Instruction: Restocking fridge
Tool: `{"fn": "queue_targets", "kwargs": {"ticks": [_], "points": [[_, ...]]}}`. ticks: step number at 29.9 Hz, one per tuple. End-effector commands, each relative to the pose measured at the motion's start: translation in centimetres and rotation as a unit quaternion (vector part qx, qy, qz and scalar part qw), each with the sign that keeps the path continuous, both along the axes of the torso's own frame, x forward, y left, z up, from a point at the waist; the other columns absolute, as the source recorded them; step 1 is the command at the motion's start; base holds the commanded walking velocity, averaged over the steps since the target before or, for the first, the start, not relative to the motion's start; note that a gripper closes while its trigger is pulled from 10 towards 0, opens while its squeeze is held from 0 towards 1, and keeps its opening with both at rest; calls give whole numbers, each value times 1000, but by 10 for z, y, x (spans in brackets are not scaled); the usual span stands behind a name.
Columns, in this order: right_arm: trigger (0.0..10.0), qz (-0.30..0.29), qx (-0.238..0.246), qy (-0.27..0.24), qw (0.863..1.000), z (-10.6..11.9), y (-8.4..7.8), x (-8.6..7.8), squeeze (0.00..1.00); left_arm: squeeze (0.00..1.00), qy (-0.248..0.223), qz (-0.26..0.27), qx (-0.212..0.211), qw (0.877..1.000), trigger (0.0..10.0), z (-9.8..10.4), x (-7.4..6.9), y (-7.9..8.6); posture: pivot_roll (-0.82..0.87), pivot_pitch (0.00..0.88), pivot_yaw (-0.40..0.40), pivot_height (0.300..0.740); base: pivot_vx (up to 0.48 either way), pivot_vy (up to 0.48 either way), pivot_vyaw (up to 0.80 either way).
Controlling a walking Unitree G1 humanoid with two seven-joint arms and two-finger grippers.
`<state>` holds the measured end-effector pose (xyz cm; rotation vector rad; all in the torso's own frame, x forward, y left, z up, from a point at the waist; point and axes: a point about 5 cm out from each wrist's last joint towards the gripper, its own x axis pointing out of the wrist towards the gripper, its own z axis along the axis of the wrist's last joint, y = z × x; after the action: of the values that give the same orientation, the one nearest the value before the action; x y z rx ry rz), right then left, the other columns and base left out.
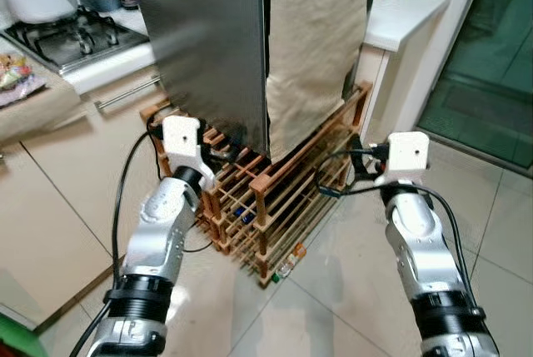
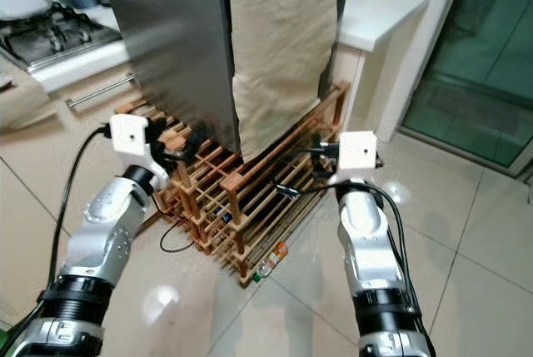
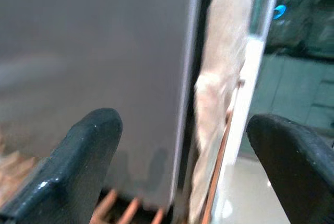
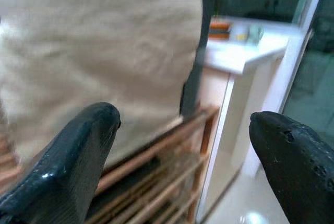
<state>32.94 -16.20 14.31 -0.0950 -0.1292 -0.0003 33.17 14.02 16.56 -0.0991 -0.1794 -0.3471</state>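
A tall fridge with a brushed-steel door (image 1: 208, 49) stands straight ahead on a wooden slatted rack (image 1: 283, 199). A beige cloth (image 1: 316, 49) hangs over its right side. My left gripper (image 1: 229, 155) is raised close to the door's lower edge, near the corner where steel meets cloth. In the left wrist view it (image 3: 182, 130) is open with nothing between its fingers (image 3: 88, 145). My right gripper (image 1: 350, 161) is held up at the rack's right side, below the cloth. It (image 4: 182, 119) is also open and empty, facing the cloth (image 4: 104, 46).
A gas stove (image 1: 71, 37) and a counter with a drawer handle (image 1: 125, 93) lie to the left. To the right are a white counter (image 1: 408, 12) with cups and a glass door (image 1: 491, 57). A small bottle (image 1: 287, 265) lies at the rack's base on the tiled floor.
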Motion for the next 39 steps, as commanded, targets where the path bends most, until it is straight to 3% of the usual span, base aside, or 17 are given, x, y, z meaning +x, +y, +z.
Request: {"fn": "queue_targets", "kwargs": {"ticks": [1,6,8,20,24,27,31,39], "points": [[10000,-10,-4,-11,1000,5,-4,0,0,0,-15,-30,0,999,10000,7,-2,-10,-133,0,56,740,480,0,0],[10000,-6,-6,-12,1000,4,-4,-1,0,0,-3,-10,-14,1000,10000,7,1,-7,-139,0,59,740,382,0,0],[10000,-6,-7,-11,1000,3,-4,-2,0,0,8,1,-45,999,10000,6,2,-4,-141,0,59,740,0,0,0],[10000,-2,-15,3,1000,0,-7,-5,0,0,26,11,-39,999,10000,5,6,-3,-149,0,41,740,0,0,-601],[10000,9,-5,2,1000,0,-5,-4,0,0,36,20,-22,999,10000,8,19,-9,-153,0,38,740,0,0,-617],[10000,18,-5,0,1000,2,1,-4,0,0,51,70,-3,996,10000,10,39,-7,-162,0,39,740,0,0,0],[10000,23,-3,-1,1000,2,4,-4,0,0,58,77,-2,995,10000,17,51,-12,-171,0,48,740,0,0,0],[10000,13,-2,6,1000,-3,-1,-9,0,0,62,106,10,992,10000,23,63,-10,-192,0,68,740,0,0,0]]}}
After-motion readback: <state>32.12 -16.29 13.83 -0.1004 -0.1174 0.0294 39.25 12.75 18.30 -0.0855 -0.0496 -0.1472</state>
